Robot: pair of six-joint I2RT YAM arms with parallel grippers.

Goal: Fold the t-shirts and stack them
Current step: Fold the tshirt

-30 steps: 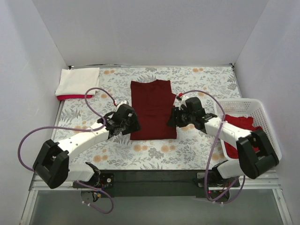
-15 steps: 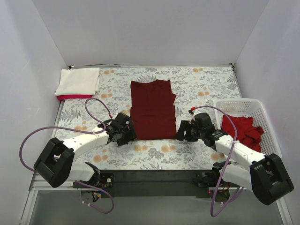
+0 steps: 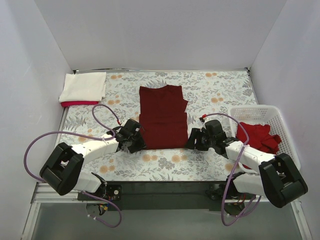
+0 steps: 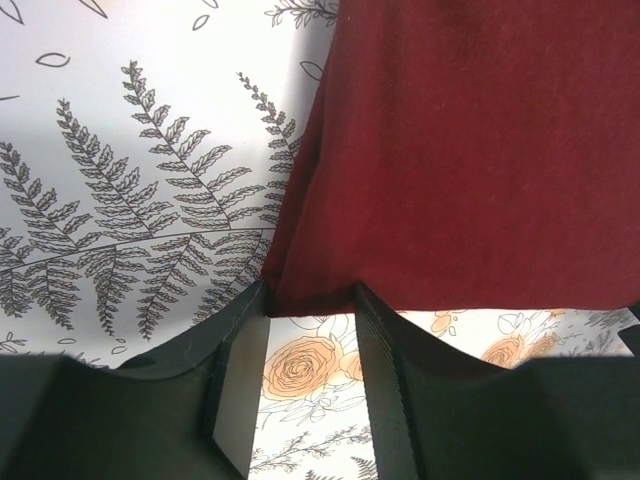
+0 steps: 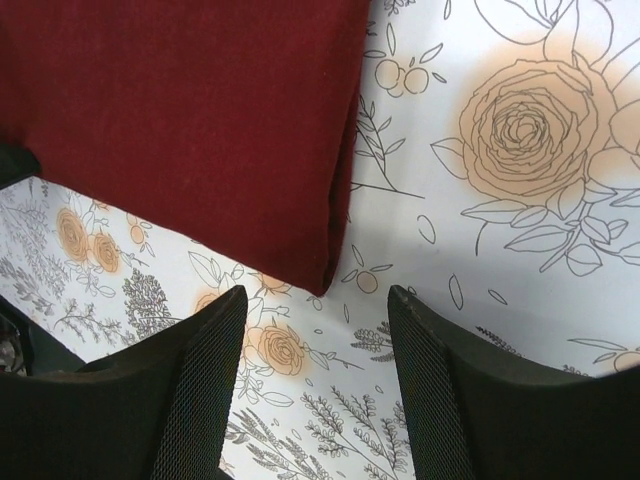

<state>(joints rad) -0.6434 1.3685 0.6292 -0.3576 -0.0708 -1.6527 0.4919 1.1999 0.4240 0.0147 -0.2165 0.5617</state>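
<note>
Both arms have dropped to the near hem corners of the maroon t-shirt (image 3: 162, 117). I see the left gripper (image 4: 310, 297) spread astride its corner and the right gripper (image 5: 318, 295) spread just short of its own. Pinching comes next, I judge.

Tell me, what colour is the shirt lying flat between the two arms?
Dark maroon red, all one plain colour. The shirt shows best in the top view.

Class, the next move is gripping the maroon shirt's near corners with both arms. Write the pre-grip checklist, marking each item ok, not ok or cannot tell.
1. Left pincer open: ok.
2. Right pincer open: ok.
3. Dark maroon cotton t-shirt lying flat: ok.
4. Its near-left corner between left fingers: ok.
5. Its near-right corner between right fingers: not ok, just ahead of the tips.
6. All folded layers caught: cannot tell.
</note>
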